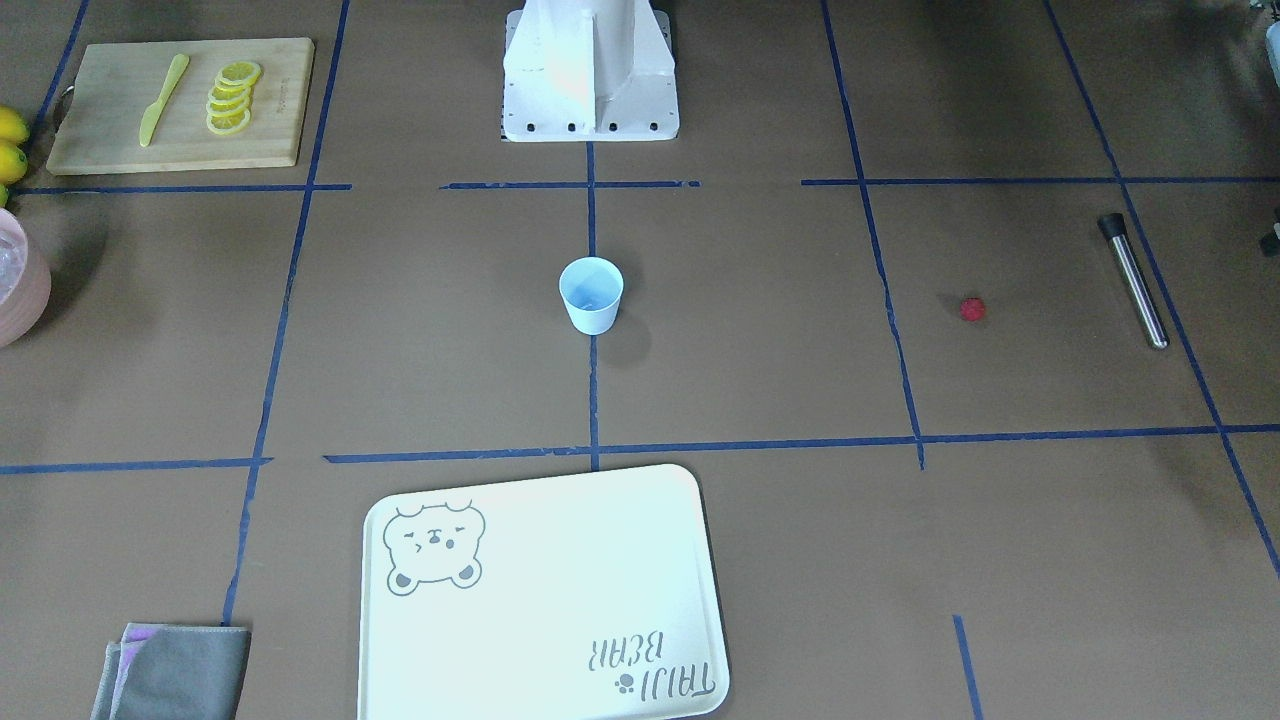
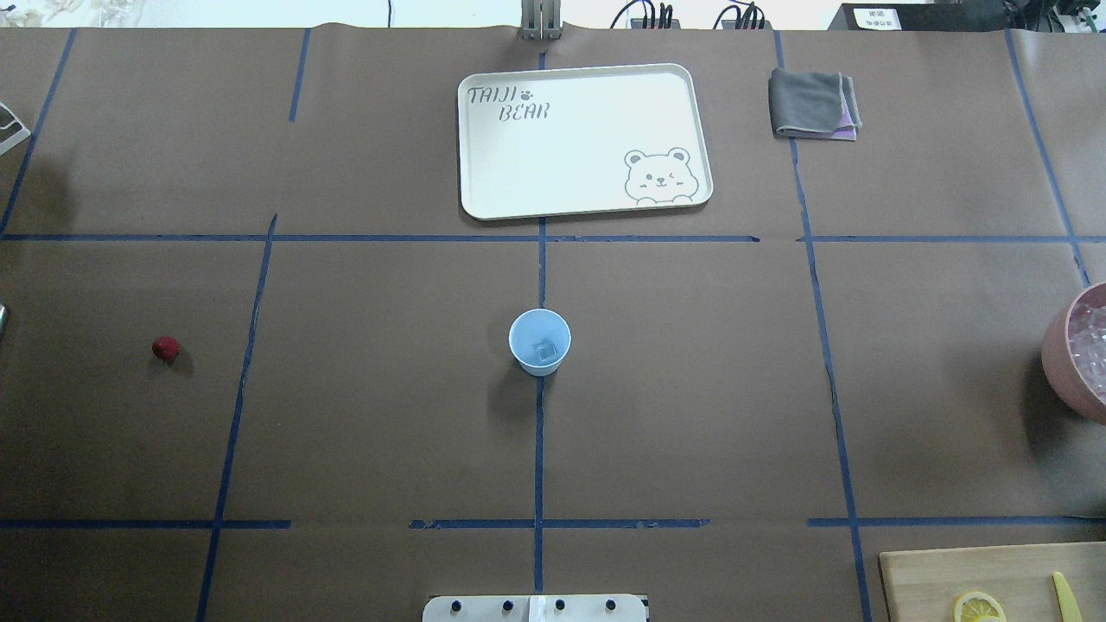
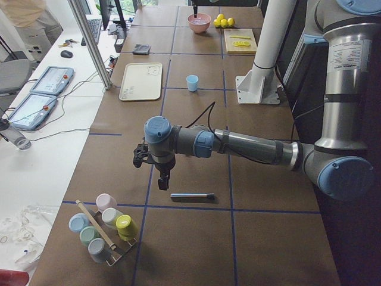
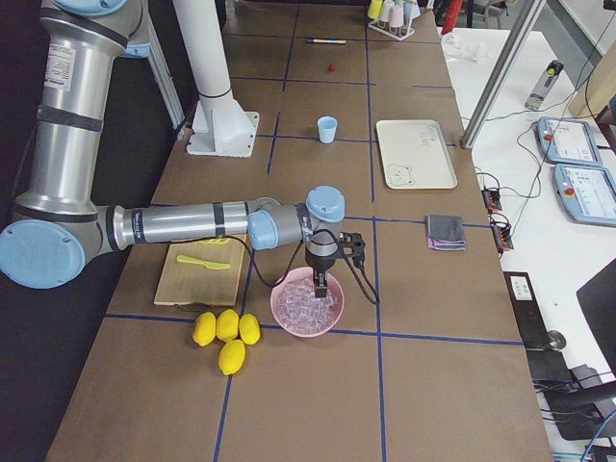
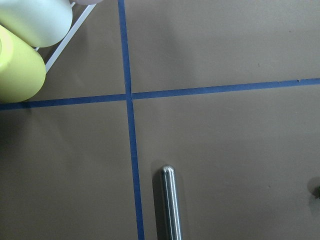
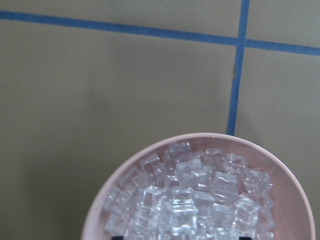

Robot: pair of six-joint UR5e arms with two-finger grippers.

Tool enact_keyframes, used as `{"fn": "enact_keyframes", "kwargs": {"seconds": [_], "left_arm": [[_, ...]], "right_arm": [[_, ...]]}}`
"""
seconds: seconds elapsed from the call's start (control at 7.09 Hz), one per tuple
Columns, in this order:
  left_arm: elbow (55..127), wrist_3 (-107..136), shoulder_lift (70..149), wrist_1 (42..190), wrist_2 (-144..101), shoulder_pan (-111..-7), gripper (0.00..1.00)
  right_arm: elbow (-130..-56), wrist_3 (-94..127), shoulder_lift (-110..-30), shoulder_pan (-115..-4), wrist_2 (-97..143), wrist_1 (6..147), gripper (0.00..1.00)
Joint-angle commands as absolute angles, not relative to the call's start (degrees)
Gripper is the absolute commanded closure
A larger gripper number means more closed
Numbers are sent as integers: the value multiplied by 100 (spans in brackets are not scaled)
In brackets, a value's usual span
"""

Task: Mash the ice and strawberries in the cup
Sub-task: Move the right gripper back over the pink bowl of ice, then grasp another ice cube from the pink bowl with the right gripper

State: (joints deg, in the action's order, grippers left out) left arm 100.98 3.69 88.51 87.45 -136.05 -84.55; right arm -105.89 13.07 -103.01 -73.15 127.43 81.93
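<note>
Ice (image 6: 195, 200) lies heaped in the pink bowl (image 4: 289, 322) at the table end on the robot's right, and what looks like one cube (image 2: 545, 350) is in the cup (image 2: 539, 341). The cup stands upright in the middle of the table (image 2: 691, 415), well apart from everything else. The strawberry (image 2: 165, 347) lies alone on the paper on the robot's left side, not in the cup.

The right gripper (image 4: 321, 286) hangs just over the ice in the bowl. Its fingers are wide open and do not hold a cube between them. The left gripper (image 3: 163, 182) hovers above the metal rod (image 3: 192, 196) that lies flat on the table. Its opening I cannot tell, and it does not seem to carry anything.

I think several things could go wrong. The cubes look wet and smooth, so one may slip out on the long way to the cup and fall on the paper. The cup looks light and narrow at the bottom, so a careless drop or a sideways push with the rod may tip it. The rod is round and may roll away under the fingers. The small berry may roll too. If both arms come to the cup together, they may hit each other.
</note>
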Motion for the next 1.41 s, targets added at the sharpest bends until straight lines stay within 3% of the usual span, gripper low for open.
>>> {"fn": "enact_keyframes", "kwargs": {"seconds": [0.0, 0.42, 1.27], "left_arm": [[10099, 360, 8851, 8745, -13605, -8455, 0], [10090, 369, 8851, 8745, -13605, -8455, 0], [10099, 369, 8851, 8745, -13605, -8455, 0]], "right_arm": [[-10503, 967, -10433, -7339, 12744, 8191, 10], [-10056, 852, -10433, -7304, 12788, 7596, 12], [-9853, 774, -10441, -6996, 12806, 7576, 16]]}}
